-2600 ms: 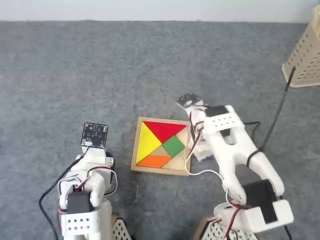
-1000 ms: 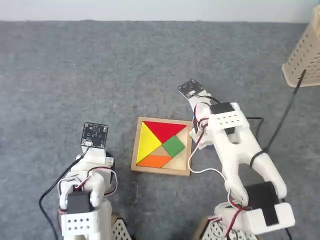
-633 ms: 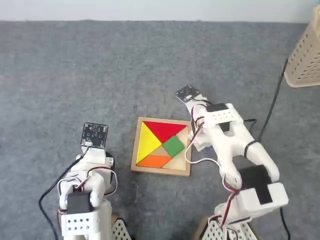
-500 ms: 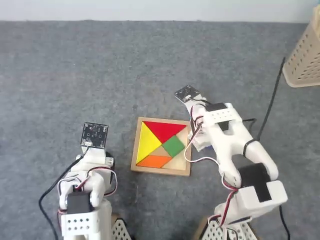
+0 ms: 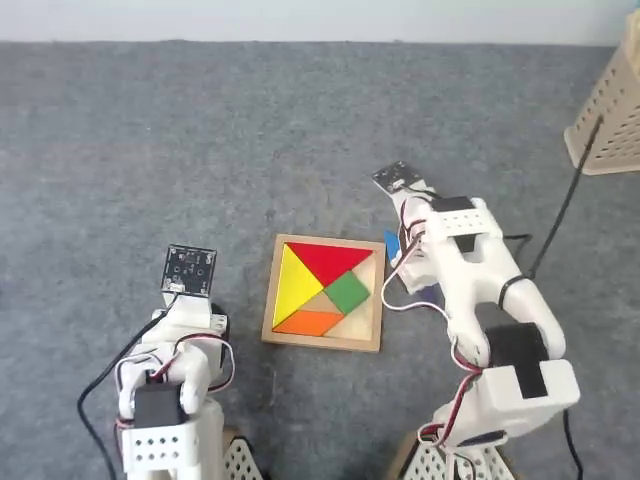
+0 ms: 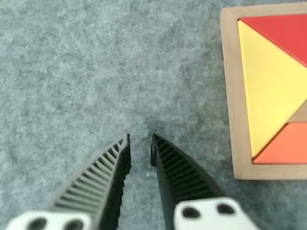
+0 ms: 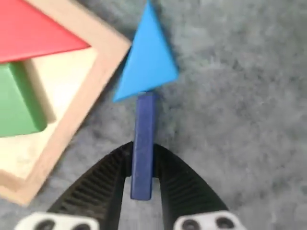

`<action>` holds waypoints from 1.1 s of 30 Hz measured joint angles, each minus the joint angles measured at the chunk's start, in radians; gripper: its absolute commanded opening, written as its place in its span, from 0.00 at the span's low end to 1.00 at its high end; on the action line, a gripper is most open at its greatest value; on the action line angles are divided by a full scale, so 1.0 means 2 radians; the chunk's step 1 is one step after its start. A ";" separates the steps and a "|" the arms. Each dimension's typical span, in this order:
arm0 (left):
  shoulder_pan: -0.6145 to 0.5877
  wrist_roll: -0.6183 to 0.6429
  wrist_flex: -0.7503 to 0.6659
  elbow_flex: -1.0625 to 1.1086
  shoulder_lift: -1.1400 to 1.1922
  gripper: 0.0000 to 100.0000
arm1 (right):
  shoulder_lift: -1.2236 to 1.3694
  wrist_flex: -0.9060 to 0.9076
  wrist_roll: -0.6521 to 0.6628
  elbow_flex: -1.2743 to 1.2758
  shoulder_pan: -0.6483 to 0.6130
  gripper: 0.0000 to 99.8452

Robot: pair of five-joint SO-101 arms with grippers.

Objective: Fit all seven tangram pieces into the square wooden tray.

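- Grey carpet-like surface (image 5: 200,130) runs under both arms, and you have one square wooden tray (image 5: 271,290) lying flat between them.
- Your right fingers (image 7: 108,177) are clamped on one dark blue piece (image 7: 144,124). It stands on its thin edge, with its long axis in line with the fingers and its far end sticking out past the tips.
- Just beyond that far end, one light blue triangle (image 7: 146,62) lies flat on the surface. Its broad side faces the fingers and its sharp point aims away from them. Its left side is at the tray's outer corner.
- Beside the right fingers, on their left, the tray holds four coloured pieces: one red triangle (image 5: 325,258), one yellow triangle (image 5: 295,285), one green square (image 5: 347,292) and one orange piece (image 5: 308,322).
- You cannot tell whether the tan triangle at the tray's centre is a piece or bare wood.
- The rear end of the dark blue piece is hidden between the fingers, so its outline is hard to make out.
- Your left fingers (image 6: 108,167) hang over bare surface with a narrow gap between the tips and nothing in it. The tray sits ahead of them and to their right.
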 measured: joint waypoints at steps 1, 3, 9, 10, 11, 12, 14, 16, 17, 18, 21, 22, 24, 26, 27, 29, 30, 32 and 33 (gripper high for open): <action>0.000 0.000 0.000 0.000 0.000 0.07 | -0.011 0.011 0.000 -0.001 0.000 0.01; 0.000 0.000 0.000 0.000 0.000 0.07 | -0.042 0.026 -0.001 -0.001 -0.018 0.01; 0.000 0.000 0.000 0.000 0.000 0.07 | -0.150 0.031 -0.005 0.039 -0.130 0.01; 0.000 0.000 0.000 0.000 0.000 0.07 | -0.160 0.031 -0.005 0.044 -0.147 0.01; 0.000 0.000 0.000 0.000 0.000 0.07 | -0.166 0.031 0.006 0.048 -0.162 0.01; 0.000 0.000 0.000 0.000 0.000 0.07 | -0.169 0.031 0.021 0.048 -0.170 0.01; 0.000 0.000 0.000 0.000 0.000 0.07 | -0.170 0.031 0.048 0.049 -0.176 0.01; 0.000 0.000 0.000 0.000 0.000 0.07 | -0.170 0.031 0.064 0.049 -0.180 0.01; 0.000 0.000 0.000 0.000 0.000 0.07 | -0.170 0.031 0.075 0.049 -0.180 0.01; 0.000 0.000 0.000 0.000 0.000 0.07 | -0.170 0.031 0.085 0.049 -0.181 0.01; 0.000 0.000 0.000 0.000 0.000 0.07 | -0.170 0.031 0.119 0.049 -0.182 0.01; 0.000 0.000 0.000 0.000 0.000 0.07 | -0.169 0.031 0.135 0.049 -0.182 0.01; 0.000 0.000 0.000 0.000 0.000 0.07 | -0.163 0.031 0.178 0.049 -0.182 0.01; 0.000 0.000 0.000 0.000 0.000 0.07 | -0.157 0.031 0.241 0.049 -0.182 0.01; 0.000 0.000 0.000 0.000 0.000 0.07 | -0.155 0.031 0.275 0.049 -0.182 0.01; 0.000 0.000 0.000 0.000 0.000 0.07 | -0.150 0.031 0.340 0.049 -0.182 0.01; 0.000 0.000 0.000 0.000 0.000 0.07 | -0.147 0.029 0.365 0.049 -0.182 0.01; 0.000 0.000 0.000 0.000 0.000 0.07 | -0.140 0.019 0.400 0.049 -0.183 0.01; 0.000 0.000 0.000 0.000 0.000 0.07 | -0.135 0.013 0.410 0.049 -0.189 0.01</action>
